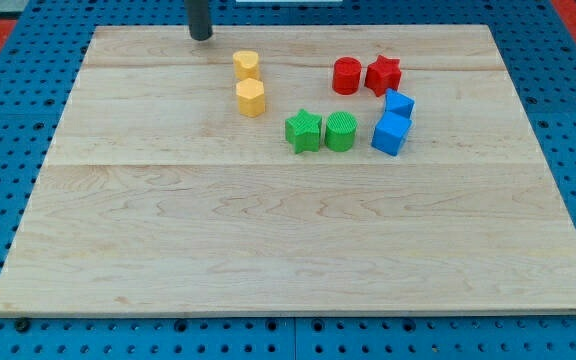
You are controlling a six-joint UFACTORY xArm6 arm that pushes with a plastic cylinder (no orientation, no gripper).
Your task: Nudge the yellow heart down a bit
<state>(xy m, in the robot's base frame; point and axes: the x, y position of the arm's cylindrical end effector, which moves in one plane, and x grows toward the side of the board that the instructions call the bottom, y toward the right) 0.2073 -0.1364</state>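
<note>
The yellow heart [246, 65] lies near the view's top, left of centre, on the wooden board [268, 250]. A second yellow block [251, 97], roughly hexagonal, sits just below it, nearly touching. My tip [200, 38] rests on the board near its top edge, up and to the left of the yellow heart, with a clear gap between them.
A red cylinder [346, 75] and a red star [383, 74] sit side by side to the right of the heart. Two blue blocks [399, 103] [391, 133] lie below the star. A green star [304, 130] and a green cylinder [340, 131] lie right of and below the yellow hexagon.
</note>
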